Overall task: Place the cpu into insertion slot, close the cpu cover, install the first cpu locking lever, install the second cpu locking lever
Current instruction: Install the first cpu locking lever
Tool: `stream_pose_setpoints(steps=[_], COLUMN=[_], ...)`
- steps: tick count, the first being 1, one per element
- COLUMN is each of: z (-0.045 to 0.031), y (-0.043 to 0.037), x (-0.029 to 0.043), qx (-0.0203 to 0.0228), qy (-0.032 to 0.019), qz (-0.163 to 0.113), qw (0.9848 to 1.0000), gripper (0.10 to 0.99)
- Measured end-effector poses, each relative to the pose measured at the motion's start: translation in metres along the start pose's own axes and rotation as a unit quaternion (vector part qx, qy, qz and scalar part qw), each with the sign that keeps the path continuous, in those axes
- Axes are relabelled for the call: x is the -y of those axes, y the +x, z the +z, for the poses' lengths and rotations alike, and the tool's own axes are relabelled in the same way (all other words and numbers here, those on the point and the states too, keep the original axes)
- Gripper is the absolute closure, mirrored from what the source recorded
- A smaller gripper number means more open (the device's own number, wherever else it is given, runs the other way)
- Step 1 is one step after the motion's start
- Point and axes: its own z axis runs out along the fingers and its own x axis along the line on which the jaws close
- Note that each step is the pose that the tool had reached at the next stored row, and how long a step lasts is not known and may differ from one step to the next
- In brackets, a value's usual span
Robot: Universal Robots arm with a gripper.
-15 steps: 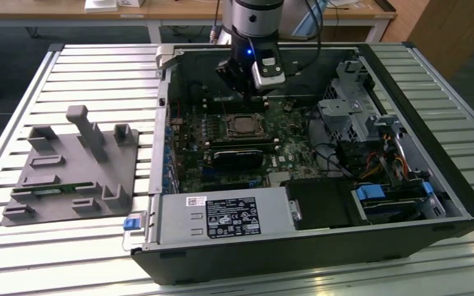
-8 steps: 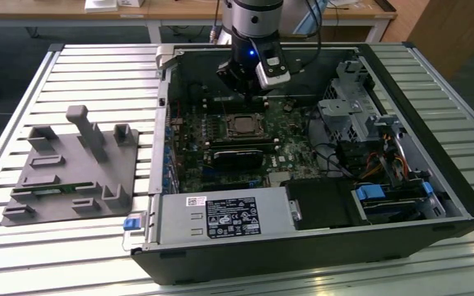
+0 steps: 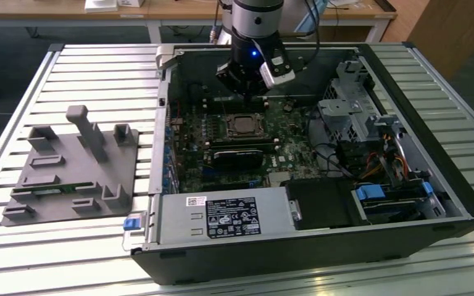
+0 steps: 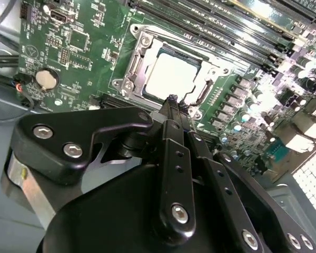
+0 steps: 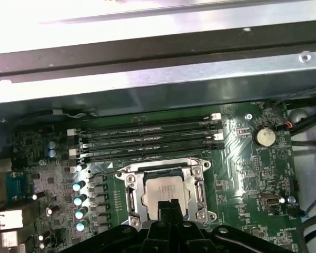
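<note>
The cpu (image 4: 171, 74) (image 5: 159, 188) lies flat in the insertion slot (image 3: 228, 127) on the green motherboard, its pale metal top showing. The silvery cpu cover (image 4: 138, 46) (image 5: 131, 196) lies down around it, framing the chip through its square cut-out. I cannot tell how the locking levers stand. My gripper (image 3: 250, 97) (image 4: 172, 100) (image 5: 168, 204) hangs just above the socket's edge, its black fingers pressed together and holding nothing. In the exterior view it is slightly behind the socket, inside the open computer case.
Long black memory slots (image 5: 147, 139) run beside the socket, and a coin battery (image 5: 264, 137) sits nearby. A black module (image 3: 237, 155), the power supply (image 3: 220, 216) and a drive cage (image 3: 352, 117) crowd the case. A grey fixture (image 3: 72, 166) stands on the slatted table at the exterior view's left.
</note>
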Motion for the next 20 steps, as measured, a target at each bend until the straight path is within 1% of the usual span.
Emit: stream_pose_setpoints(steps=[2, 3, 4, 6, 7, 9, 15, 20], z=[0.0003, 0.0007, 0.0010, 0.0016, 0.0017, 0.0017, 0.0019, 0.0022], y=[0.0008, 0.0012, 0.0019, 0.0034, 0.0043, 0.0080, 0.0233, 0.0354], x=[0.0001, 0.0002, 0.0004, 0.0006, 0.0007, 0.0012, 0.0032, 0.0046], qx=[-0.0047, -0.0062, -0.0066, -0.0076, -0.0080, -0.0081, -0.0082, -0.0073], qy=[0.0006, 0.0007, -0.0002, -0.0049, -0.0067, -0.0074, -0.0074, -0.0075], qz=[-0.003, -0.005, -0.009, -0.017, -0.020, -0.021, -0.023, -0.023], qw=[1.0000, 1.0000, 0.9999, 0.9998, 0.9998, 0.9997, 0.9997, 0.9997], gripper=[0.980, 0.980, 0.980, 0.980, 0.980, 0.980, 0.980, 0.980])
